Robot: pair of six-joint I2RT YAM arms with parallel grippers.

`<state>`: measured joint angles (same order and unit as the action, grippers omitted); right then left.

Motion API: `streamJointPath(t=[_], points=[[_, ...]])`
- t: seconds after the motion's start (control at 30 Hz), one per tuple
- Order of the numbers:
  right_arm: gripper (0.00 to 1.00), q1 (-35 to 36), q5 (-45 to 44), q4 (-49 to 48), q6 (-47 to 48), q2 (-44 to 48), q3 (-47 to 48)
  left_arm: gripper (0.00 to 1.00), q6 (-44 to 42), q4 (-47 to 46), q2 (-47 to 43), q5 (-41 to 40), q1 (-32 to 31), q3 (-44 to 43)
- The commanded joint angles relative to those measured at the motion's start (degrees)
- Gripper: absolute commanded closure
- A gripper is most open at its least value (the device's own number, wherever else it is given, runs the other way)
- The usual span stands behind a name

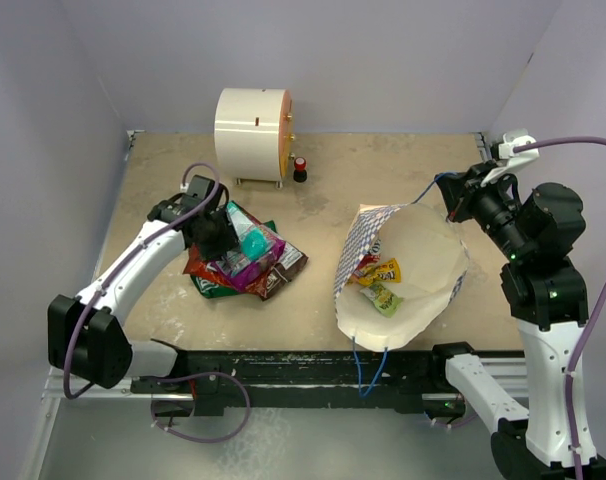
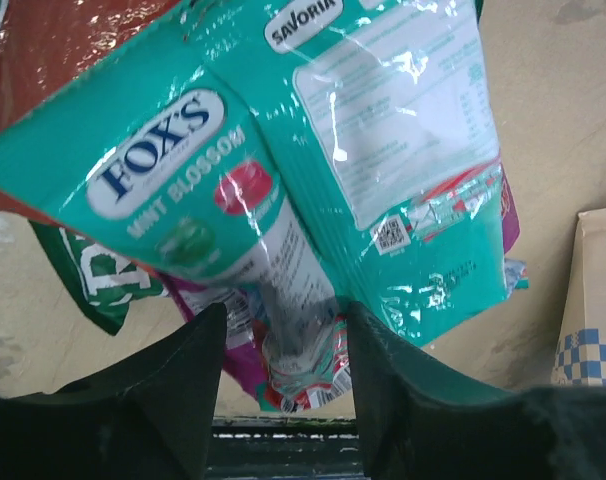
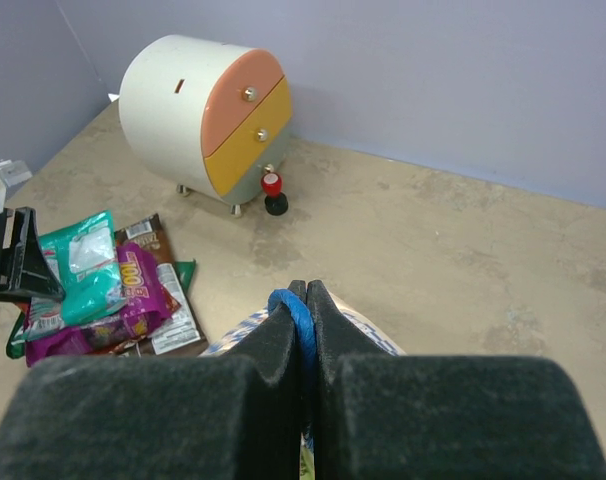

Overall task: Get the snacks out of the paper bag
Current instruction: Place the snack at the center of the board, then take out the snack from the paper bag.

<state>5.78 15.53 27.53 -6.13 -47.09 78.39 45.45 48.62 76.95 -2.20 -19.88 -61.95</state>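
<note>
Left gripper (image 2: 278, 345) open at the bottom edge of a teal mint packet (image 2: 283, 170), black fingers (image 2: 183, 390) standing apart on either side of the crinkled foil. Right over the pile of snacks (image 1: 245, 262) on the left of the table (image 1: 313, 200) — purple, brown, green and orange-red wrappers fanned out underneath.

Over to the right gripper (image 3: 305, 315): pinched shut on a thin blue cord handle (image 3: 291, 310), holding up the far rim of the paper bag (image 1: 423, 250). Bag lying open toward the camera, checkered outside showing at its left flap, with yellow, orange and green packets (image 1: 378, 280) inside. Beyond, a white drum cabinet (image 1: 251, 122) against the back wall, small red-topped knob (image 1: 300, 167) beside it.
</note>
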Motion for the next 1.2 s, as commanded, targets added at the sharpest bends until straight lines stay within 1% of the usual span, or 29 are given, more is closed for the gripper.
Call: streamJointPath(t=[0.0,0.07,0.13,0.17,0.2,0.3,0.33,0.37,0.4,0.5,0.57,0.63,0.67,0.77,0.93,1.0,1.07,1.17], points=[[1.0,0.2,0.0,-4.1,-1.3,1.0,0.9,0.42,0.0,6.4,-4.5,-2.0,0.1,-6.0],[1.0,0.2,0.0,-4.0,-1.3,1.1,0.9,0.41,-0.3,8.0,-6.9,-0.9,0.0,-7.9],[1.0,0.2,0.0,-4.0,-1.3,1.3,0.7,0.39,1.7,8.1,-10.0,2.1,-0.6,-8.2],[1.0,0.2,0.1,-4.0,-1.3,1.4,0.5,0.38,2.9,6.3,-11.6,4.1,-1.8,-7.4],[1.0,0.2,0.1,-4.1,-1.3,1.4,0.4,0.38,4.2,4.4,-13.1,4.9,-4.4,-6.7],[1.0,0.2,0.5,-4.0,-1.2,1.3,0.0,0.35,5.9,-3.7,-15.6,0.3,-18.3,-6.1],[1.0,0.3,0.6,-4.0,-1.2,1.3,0.0,0.34,4.9,-5.9,-15.3,-1.9,-22.6,-6.7],[1.0,0.2,0.6,-4.0,-1.2,1.3,0.0,0.33,3.4,-7.2,-14.7,-4.4,-28.3,-7.9],[1.0,0.2,0.7,-4.0,-1.2,1.3,0.0,0.32,1.4,-8.2,-13.9,-7.3,-32.2,-9.3],[1.0,0.2,1.5,-4.0,-1.4,1.3,-0.1,0.3,-5.9,-10.9,-10.9,-16.1,-44.4,-13.9],[1.0,0.2,1.9,-3.9,-1.7,1.0,-0.1,0.29,-12.5,-14.8,-8.6,-22.0,-52.7,-16.5],[1.0,0.2,2.0,-3.9,-1.9,0.8,0.0,0.28,-20.2,-18.1,-5.5,-24.7,-59.6,-17.8],[1.0,0.3,2.1,-4.0,-2.0,0.6,0.1,0.29,-24.0,-20.7,-3.6,-24.8,-61.8,-18.8],[1.0,0.2,2.4,-4.4,-3.0,0.2,0.6,0.3,-31.5,-23.5,3.6,-23.0,-64.8,-22.1],[1.0,0.2,3.1,-3.8,-3.0,-0.4,1.8,0.34,-39.7,-27.5,14.0,-23.0,-65.0,-25.0],[1.0,0.2,3.2,-3.3,-2.8,-0.2,2.2,0.4,-43.5,-27.2,18.6,-23.4,-65.0,-26.9],[1.0,0.2,3.0,-2.7,-2.6,-0.1,2.5,0.51,-45.8,-25.8,22.6,-24.4,-64.6,-29.3],[1.0,0.2,2.8,-2.2,-2.4,0.4,2.7,0.59,-46.3,-22.5,28.2,-24.6,-62.4,-33.6]])
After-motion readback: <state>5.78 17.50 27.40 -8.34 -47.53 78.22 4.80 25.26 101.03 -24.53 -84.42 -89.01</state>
